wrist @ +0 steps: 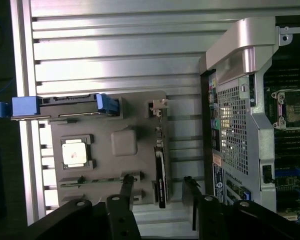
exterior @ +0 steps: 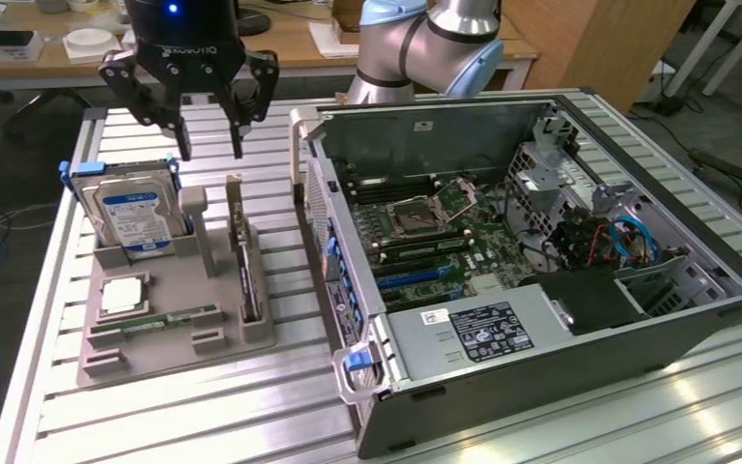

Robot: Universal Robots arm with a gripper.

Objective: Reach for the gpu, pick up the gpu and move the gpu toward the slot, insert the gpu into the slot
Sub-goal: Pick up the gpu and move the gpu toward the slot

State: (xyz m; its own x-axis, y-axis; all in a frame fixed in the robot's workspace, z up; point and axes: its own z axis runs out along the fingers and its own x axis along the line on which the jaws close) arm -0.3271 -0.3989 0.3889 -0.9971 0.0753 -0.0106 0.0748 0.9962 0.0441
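1. The gpu (wrist: pixel 160 167) stands on its long edge in its holder on the grey tray (exterior: pixel 152 360). It sits below the fingers (exterior: pixel 181 135), lined up with the gap between them, and neither finger touches it
2. The fingers are spread apart and hold nothing. They hang above the tray, one to each side of the card's line, so I judge the reach close to done and the grasp not yet made
3. Of the task, lifting the card, carrying it across and seating it are all left to do
4. The slot (exterior: pixel 413 275), which I take to be among the blue connectors on the motherboard (exterior: pixel 474 237), is well away from the fingers, inside the open computer case (exterior: pixel 552 387). I see no card in it
5. Beyond one finger, on the side away from the case, the hard drive (exterior: pixel 134 215) with its blue label stands upright in the same tray, near the fingers but apart from them
6. Further along the tray from the fingers, a processor (exterior: pixel 124 295) lies flat in its own recess and a memory stick (exterior: pixel 171 316) stands on its long edge in its holders
7. Tray and case sit side by side on the slatted metal worktop (exterior: pixel 190 416)
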